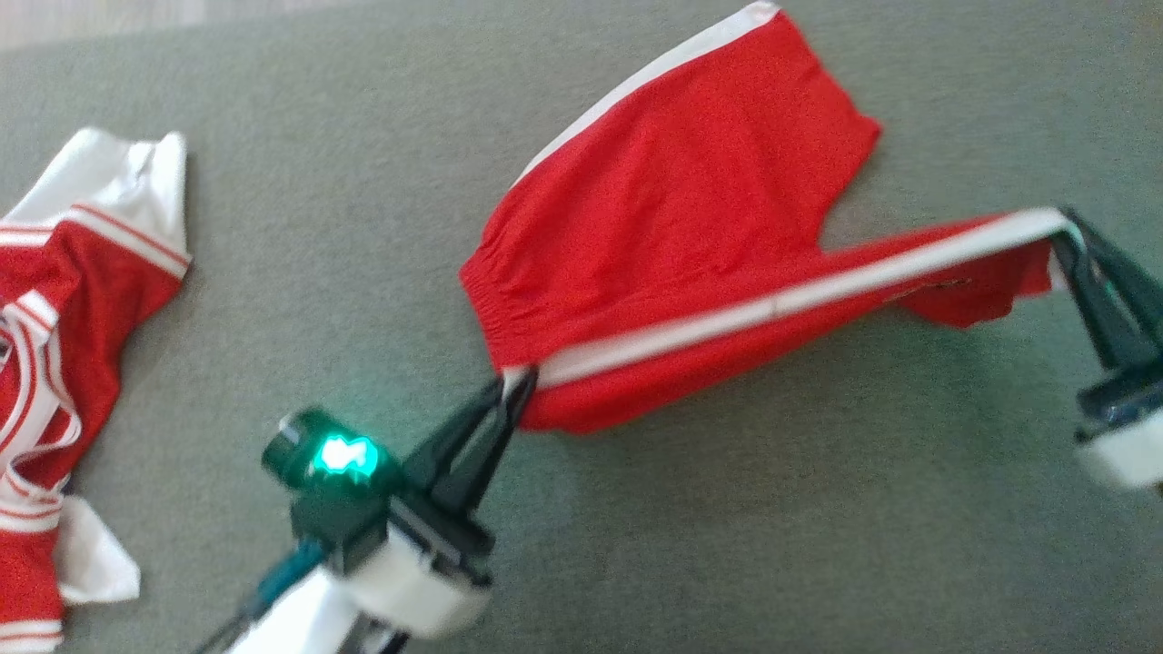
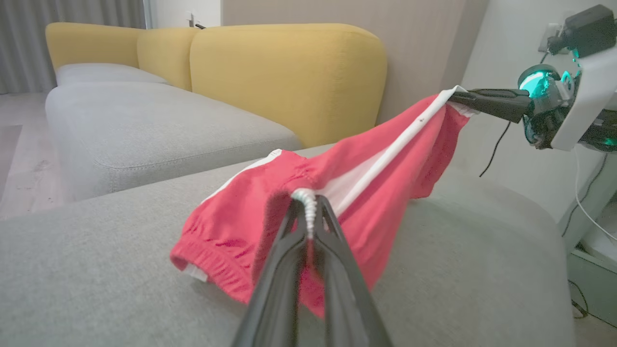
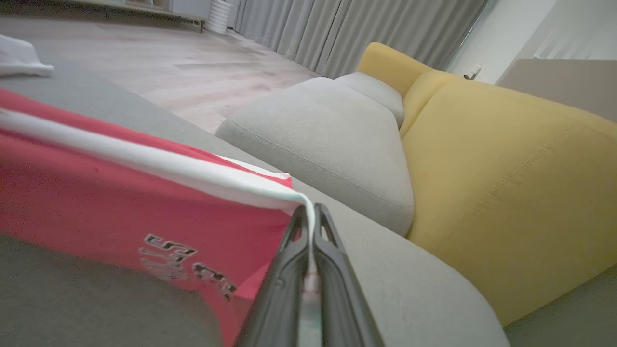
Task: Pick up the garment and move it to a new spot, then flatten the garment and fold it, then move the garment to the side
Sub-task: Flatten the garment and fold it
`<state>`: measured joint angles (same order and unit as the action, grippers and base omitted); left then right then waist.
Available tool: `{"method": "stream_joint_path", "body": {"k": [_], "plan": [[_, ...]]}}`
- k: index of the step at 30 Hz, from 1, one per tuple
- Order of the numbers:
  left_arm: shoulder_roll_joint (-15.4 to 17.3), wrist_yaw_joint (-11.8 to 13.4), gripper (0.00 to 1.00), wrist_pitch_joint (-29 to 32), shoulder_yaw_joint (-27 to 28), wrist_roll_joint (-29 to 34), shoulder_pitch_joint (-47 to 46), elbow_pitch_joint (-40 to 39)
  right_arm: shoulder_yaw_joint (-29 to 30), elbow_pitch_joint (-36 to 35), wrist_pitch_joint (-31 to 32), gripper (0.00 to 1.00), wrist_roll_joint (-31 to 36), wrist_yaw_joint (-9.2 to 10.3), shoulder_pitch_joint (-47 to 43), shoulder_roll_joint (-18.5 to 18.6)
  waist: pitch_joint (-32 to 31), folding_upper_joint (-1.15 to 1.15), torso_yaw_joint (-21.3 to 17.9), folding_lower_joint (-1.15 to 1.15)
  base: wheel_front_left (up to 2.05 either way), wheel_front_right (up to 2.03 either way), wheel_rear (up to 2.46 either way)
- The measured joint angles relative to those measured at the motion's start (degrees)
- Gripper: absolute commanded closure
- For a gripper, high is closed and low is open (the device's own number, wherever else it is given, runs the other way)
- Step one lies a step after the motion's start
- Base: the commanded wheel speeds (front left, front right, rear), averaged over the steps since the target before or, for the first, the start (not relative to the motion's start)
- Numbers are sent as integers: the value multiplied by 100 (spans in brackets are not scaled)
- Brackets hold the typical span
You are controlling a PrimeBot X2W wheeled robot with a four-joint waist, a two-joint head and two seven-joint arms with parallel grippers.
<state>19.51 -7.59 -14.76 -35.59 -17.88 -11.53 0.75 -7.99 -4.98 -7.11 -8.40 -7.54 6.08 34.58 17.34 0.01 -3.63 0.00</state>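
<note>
Left end effector (image 1: 518,380) clamped on garment (image 1: 690,182) waistband corner, right end effector (image 1: 1059,223) clamped on leg hem. You handle light, limp cloth; grip stripe (image 1: 772,304) ends, pull taut.

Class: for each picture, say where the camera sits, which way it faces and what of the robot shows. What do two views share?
Head view: on the head, looking down at the red shorts on the grey cushion; left gripper and right gripper both shut on them.
Left wrist view: on the left wrist, facing across the shorts to the right gripper and yellow sofa back; own fingers show.
Right wrist view: on the right wrist, facing the sofa; own fingers show.
Shared: both wrist views show shorts and sofa back.
</note>
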Motion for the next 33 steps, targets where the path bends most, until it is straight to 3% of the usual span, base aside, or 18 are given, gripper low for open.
{"method": "stream_joint_path", "body": {"k": [9, 18, 25, 26, 27, 28, 29, 30, 31, 33], "plan": [[-504, 0, 100, 1, -180, -695, -1390, 824, -1580, 1022, 357, 100, -533, 0, 2050, 1127, 472, 0, 514, 1, 0, 0, 0], [-733, 0, 100, 1, -420, -1177, -2192, 1523, -3354, 2185, 243, 100, -725, 0, 4174, 1306, 884, 0, 885, 1, 0, 0, 0], [-833, 0, 100, 1, -606, -1432, -2542, 1666, -4292, 3051, 52, 100, -845, 0, 5199, 1284, 1083, 0, 1072, 1, 0, 0, 0], [-853, 0, 100, 1, -635, -1471, -2601, 1699, -4408, 3185, 3, 90, -892, 0, 5324, 1262, 1106, -1, 1097, 1, 0, 0, 0], [-872, 0, 100, 1, -641, -1486, -2647, 1720, -4509, 3305, -32, 72, -950, 0, 5428, 1226, 1126, 0, 1115, 1, 0, 0, 0], [-891, 0, 83, 1, -636, -1482, -2696, 1746, -4612, 3430, -64, 52, -1010, 0, 5521, 1171, 1143, 0, 1128, 0, 0, 0, 0], [-905, 0, 71, 1, -633, -1475, -2735, 1757, -4704, 3555, -112, 10, -1063, 0, 5606, 1101, 1157, 0, 1135, 0, 0, 0, 0], [-912, 0, 56, 1, -632, -1445, -2763, 1771, -4775, 3671, -186, 0, -1099, 0, 5677, 1029, 1165, 0, 1135, 0, 0, 0, 0], [-920, 0, 5, 1, -632, -1421, -2780, 1794, -4819, 3794, -260, 0, -1112, 0, 5738, 944, 1169, 0, 1128, 1, 0, 0, 0], [-943, 0, 0, 1, -599, -1378, -2787, 1852, -4851, 4057, -435, 0, -1111, 0, 5851, 776, 1166, 0, 1106, 0, 0, 0, 0]]}}
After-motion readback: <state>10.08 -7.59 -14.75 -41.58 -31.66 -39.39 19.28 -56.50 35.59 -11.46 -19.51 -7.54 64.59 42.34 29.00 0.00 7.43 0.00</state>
